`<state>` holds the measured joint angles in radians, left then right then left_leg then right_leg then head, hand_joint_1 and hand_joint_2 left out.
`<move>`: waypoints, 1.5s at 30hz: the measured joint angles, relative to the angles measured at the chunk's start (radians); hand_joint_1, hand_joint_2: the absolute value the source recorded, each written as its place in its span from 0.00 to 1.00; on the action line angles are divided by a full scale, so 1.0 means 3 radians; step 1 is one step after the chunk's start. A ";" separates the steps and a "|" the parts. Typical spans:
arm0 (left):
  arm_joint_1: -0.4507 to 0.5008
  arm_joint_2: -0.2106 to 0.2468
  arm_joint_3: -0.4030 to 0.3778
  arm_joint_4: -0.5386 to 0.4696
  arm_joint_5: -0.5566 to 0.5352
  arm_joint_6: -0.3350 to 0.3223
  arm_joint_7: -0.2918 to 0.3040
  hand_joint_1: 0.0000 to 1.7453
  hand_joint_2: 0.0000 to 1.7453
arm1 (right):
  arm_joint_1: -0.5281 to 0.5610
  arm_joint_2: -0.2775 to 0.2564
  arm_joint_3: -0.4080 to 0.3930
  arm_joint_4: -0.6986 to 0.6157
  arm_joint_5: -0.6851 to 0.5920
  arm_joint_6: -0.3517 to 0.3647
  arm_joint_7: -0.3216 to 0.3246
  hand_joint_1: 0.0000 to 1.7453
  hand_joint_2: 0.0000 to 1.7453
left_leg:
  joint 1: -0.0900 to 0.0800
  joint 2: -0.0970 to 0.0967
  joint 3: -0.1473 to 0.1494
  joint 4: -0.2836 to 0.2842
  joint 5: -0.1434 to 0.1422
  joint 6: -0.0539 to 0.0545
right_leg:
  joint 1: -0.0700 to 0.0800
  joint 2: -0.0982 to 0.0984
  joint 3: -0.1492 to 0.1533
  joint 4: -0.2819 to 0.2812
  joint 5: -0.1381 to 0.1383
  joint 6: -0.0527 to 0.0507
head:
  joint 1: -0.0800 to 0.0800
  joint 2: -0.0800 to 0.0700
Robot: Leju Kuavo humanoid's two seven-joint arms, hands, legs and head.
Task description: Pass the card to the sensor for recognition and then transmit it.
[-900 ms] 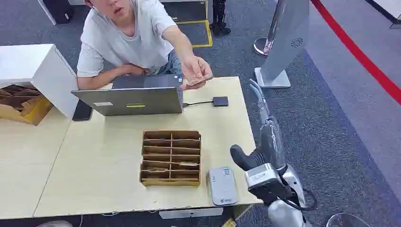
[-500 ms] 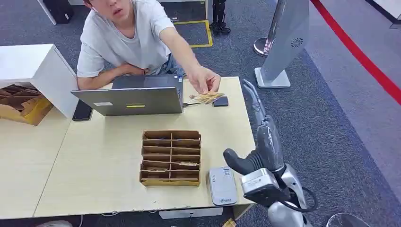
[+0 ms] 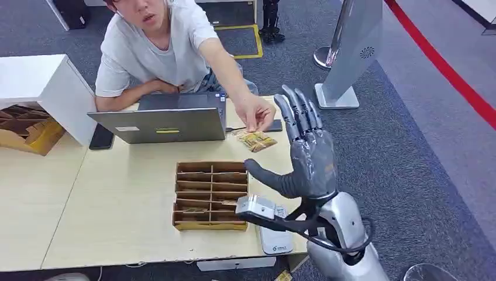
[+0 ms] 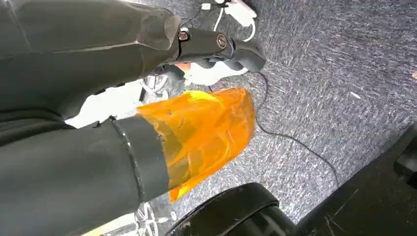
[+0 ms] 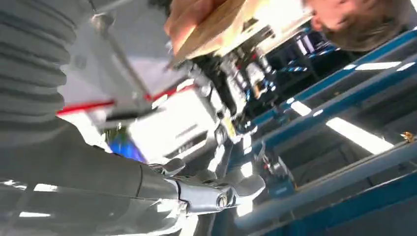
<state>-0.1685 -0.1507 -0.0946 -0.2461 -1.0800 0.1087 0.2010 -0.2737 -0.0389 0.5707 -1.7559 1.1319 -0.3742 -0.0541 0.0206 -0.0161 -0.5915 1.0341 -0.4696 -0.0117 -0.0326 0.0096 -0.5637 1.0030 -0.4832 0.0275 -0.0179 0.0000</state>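
- One right hand (image 3: 307,155) raised over table's (image 3: 117,199) right side, fingers wide, holding nothing.
- Person's hand (image 3: 254,113) pinches card (image 3: 255,140) left of it.
- Left hand: fingers' state unclear.

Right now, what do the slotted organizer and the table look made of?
Slotted organizer: looks like brown corrugated cardboard, matte, with thin divider strips and raw edges. Table: pale wood-look top, probably laminate, smooth with a faint sheen; the actual core can't be told.
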 joint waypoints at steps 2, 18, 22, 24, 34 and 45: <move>0.0000 0.0000 0.0001 0.0000 -0.0003 0.0000 0.0000 0.00 0.00 | -0.0025 -0.0017 0.0030 0.0032 0.0061 -0.0018 0.0033 0.00 1.00 | 0.0000 -0.0001 -0.0001 0.0000 0.0000 0.0000 | 0.0000 -0.0001 0.0000 0.0000 0.0000 0.0000 | -0.0001 0.0000; -0.0003 -0.0024 0.0065 0.0000 -0.0047 0.0001 0.0010 0.00 0.00 | -0.0202 -0.0137 0.0179 0.0394 0.0836 -0.0156 0.0365 0.00 1.00 | 0.0000 0.0000 -0.0001 0.0000 0.0000 0.0000 | 0.0000 0.0000 0.0000 0.0000 0.0000 0.0000 | -0.0001 0.0000; -0.0003 -0.0024 0.0076 0.0000 -0.0050 0.0001 0.0010 0.00 0.00 | -0.0202 -0.0156 0.0189 0.0422 0.0839 -0.0158 0.0365 0.00 1.00 | 0.0000 0.0000 -0.0001 0.0000 0.0000 0.0000 | 0.0000 0.0000 0.0000 0.0000 0.0000 0.0000 | -0.0001 0.0000; -0.0003 -0.0024 0.0078 0.0000 -0.0050 0.0001 0.0010 0.00 0.00 | -0.0202 -0.0161 0.0192 0.0430 0.0840 -0.0159 0.0365 0.00 1.00 | 0.0000 0.0000 -0.0001 0.0000 0.0000 0.0000 | 0.0000 0.0000 0.0000 0.0000 0.0000 0.0000 | -0.0001 0.0000; -0.0001 -0.0023 0.0088 0.0000 -0.0041 0.0023 0.0010 0.00 0.00 | -0.0181 -0.0230 0.0202 0.0446 0.0844 -0.0198 0.0366 0.00 1.00 | 0.0000 0.0000 0.0000 0.0000 0.0000 0.0000 | 0.0000 0.0000 0.0000 0.0000 0.0000 0.0000 | -0.0001 0.0000; -0.0001 -0.0024 0.0128 0.0000 -0.0041 0.0027 0.0009 0.00 0.00 | -0.0169 -0.0272 0.0202 0.0446 0.0844 -0.0207 0.0366 0.00 1.00 | 0.0000 0.0000 0.0000 0.0000 0.0000 0.0000 | 0.0000 0.0000 0.0000 0.0000 0.0000 0.0000 | -0.0001 0.0000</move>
<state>-0.1687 -0.1579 -0.0561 -0.2461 -1.0922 0.1167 0.2037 -0.3243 -0.1205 0.6313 -1.6220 1.3851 -0.4364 0.0557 0.0206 -0.0161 -0.5915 1.0341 -0.4696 -0.0117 -0.0326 0.0095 -0.5639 1.0030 -0.4832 0.0275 -0.0183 0.0000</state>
